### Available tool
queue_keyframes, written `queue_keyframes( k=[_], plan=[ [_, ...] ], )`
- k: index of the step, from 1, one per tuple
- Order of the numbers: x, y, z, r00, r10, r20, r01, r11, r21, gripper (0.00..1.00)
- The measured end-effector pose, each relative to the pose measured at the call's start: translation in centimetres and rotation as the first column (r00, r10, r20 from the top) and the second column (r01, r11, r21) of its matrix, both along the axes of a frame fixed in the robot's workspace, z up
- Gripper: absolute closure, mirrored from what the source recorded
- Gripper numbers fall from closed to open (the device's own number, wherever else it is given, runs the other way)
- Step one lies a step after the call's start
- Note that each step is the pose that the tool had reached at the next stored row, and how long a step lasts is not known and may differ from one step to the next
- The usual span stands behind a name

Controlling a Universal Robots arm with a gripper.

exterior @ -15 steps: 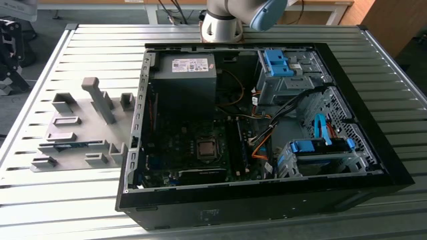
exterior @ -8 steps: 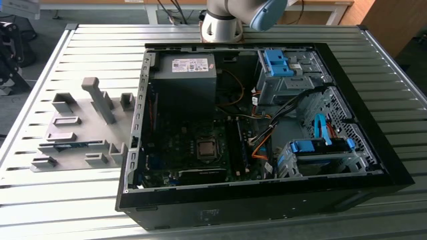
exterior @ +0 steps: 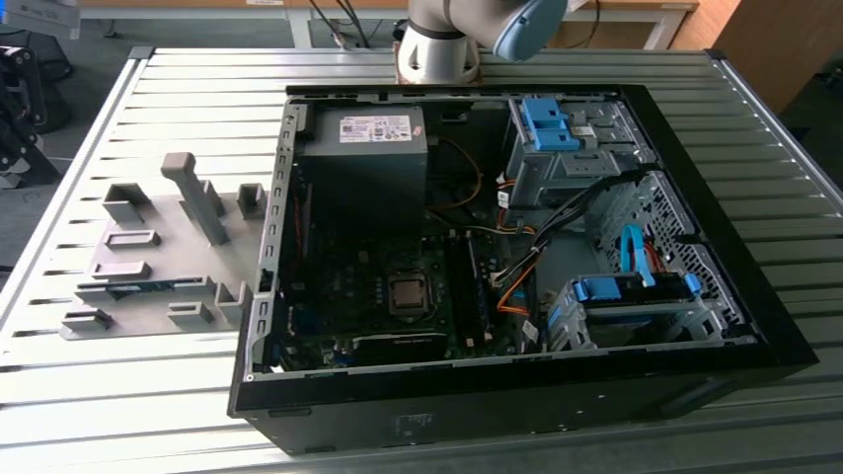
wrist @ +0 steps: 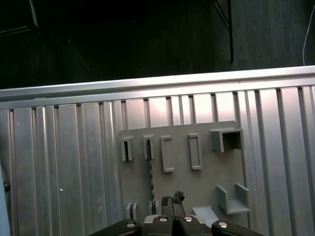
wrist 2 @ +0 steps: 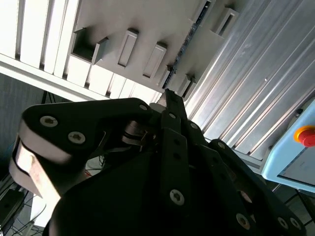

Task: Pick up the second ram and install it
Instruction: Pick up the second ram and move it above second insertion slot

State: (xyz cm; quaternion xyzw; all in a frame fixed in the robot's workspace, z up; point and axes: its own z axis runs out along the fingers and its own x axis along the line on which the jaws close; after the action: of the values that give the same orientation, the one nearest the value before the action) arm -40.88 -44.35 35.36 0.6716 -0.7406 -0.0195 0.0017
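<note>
The second ram (exterior: pixel 138 287) is a thin bluish-green stick standing on its long edge in a slot of the grey holder plate (exterior: pixel 158 222), on the exterior view's left of the open computer case. Both wrist views look down on that plate, and the ram shows edge-on as a dark thin line (wrist 2: pixel 189 37) (wrist: pixel 151 179). My gripper (wrist 2: pixel 170 96) (wrist: pixel 172 199) hangs well above the plate with its black fingers closed together and nothing between them. Its tip lies close beside the ram's line in the first wrist view.
The black case (exterior: pixel 527 395) lies open on the ribbed metal table (exterior: pixel 197 79), with the motherboard's long black slots (exterior: pixel 464 286), power supply (exterior: pixel 362 148), blue drive cages (exterior: pixel 633 296) and cables inside. Several grey blocks (exterior: pixel 197 197) rise from the holder plate. The arm's base (exterior: pixel 441 44) stands behind the case.
</note>
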Motion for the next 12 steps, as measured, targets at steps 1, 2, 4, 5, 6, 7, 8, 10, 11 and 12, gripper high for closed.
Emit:
queue_keyframes(
  k=[1,2,4,5,6,7,8,10,11,12],
  plan=[
    [0.00,0.00,0.00,1.0000,0.000,0.0000,0.000,1.0000,0.0000,0.89],
    [0.00,0.00,0.00,1.0000,0.000,0.0000,0.000,1.0000,0.0000,0.89],
    [0.00,0.00,0.00,1.0000,0.000,0.0000,0.000,1.0000,0.0000,0.89],
    [0.00,0.00,0.00,1.0000,0.000,0.0000,0.000,1.0000,0.0000,0.89],
    [0.00,0.00,0.00,1.0000,0.000,0.0000,0.000,1.0000,0.0000,0.89],
    [0.00,0.00,0.00,1.0000,0.000,0.0000,0.000,1.0000,0.0000,0.89],
    [0.00,0.00,0.00,1.0000,0.000,0.0000,0.000,1.0000,0.0000,0.89],
    [0.00,0.00,0.00,1.0000,0.000,0.0000,0.000,1.0000,0.0000,0.89],
    [0.00,0.00,0.00,1.0000,0.000,0.0000,0.000,1.0000,0.0000,0.89],
    [0.00,0.00,0.00,1.0000,0.000,0.0000,0.000,1.0000,0.0000,0.84]
  ],
)
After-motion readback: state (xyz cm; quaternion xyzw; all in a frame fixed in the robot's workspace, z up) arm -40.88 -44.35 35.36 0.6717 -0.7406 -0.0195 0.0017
